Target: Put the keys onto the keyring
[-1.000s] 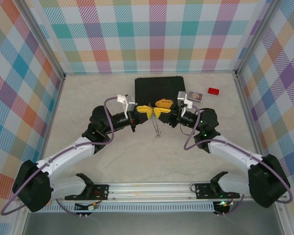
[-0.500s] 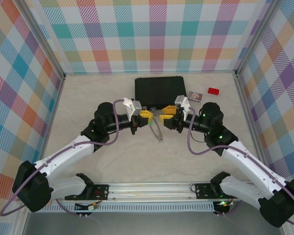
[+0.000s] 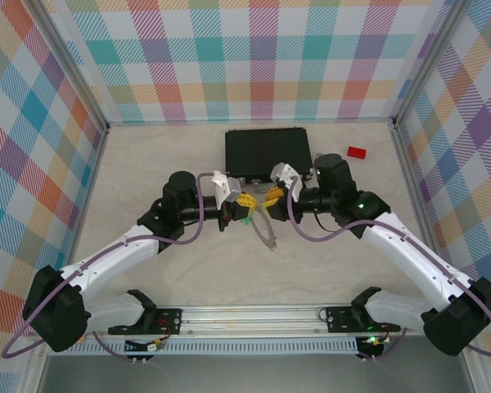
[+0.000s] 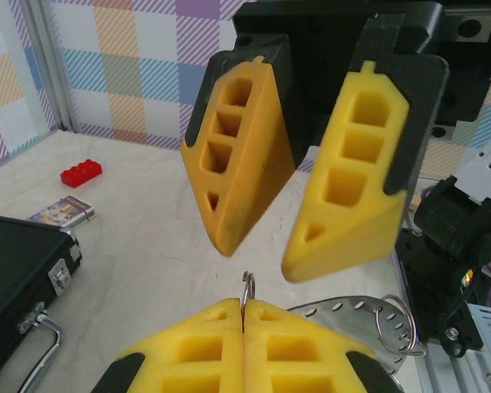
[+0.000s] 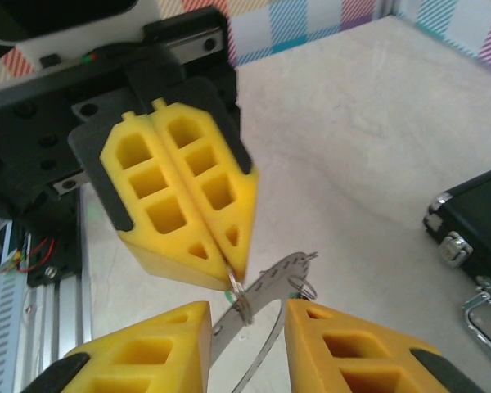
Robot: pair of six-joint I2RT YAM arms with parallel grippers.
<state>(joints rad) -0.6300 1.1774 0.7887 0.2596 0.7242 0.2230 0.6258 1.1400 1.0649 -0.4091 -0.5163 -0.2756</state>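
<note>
Pinching the keyring (image 5: 266,282), the left fingers (image 5: 147,196) hang it just beyond the tips of the spread right fingers (image 5: 155,344)

Enclosure: pale beige, faintly marbled worktop (image 3: 147,164), matte. Walls at 9 o'clock (image 3: 24,164), 12 o'clock (image 3: 254,57) and 3 o'clock (image 3: 466,164) all carry one pastel plaid print: teal, orange, purple, yellow, pink. Bare metal posts stand at the far corners, 11 o'clock (image 3: 74,74) and 1 o'clock (image 3: 430,65). Lighting even and diffuse; shadows soft.
</note>
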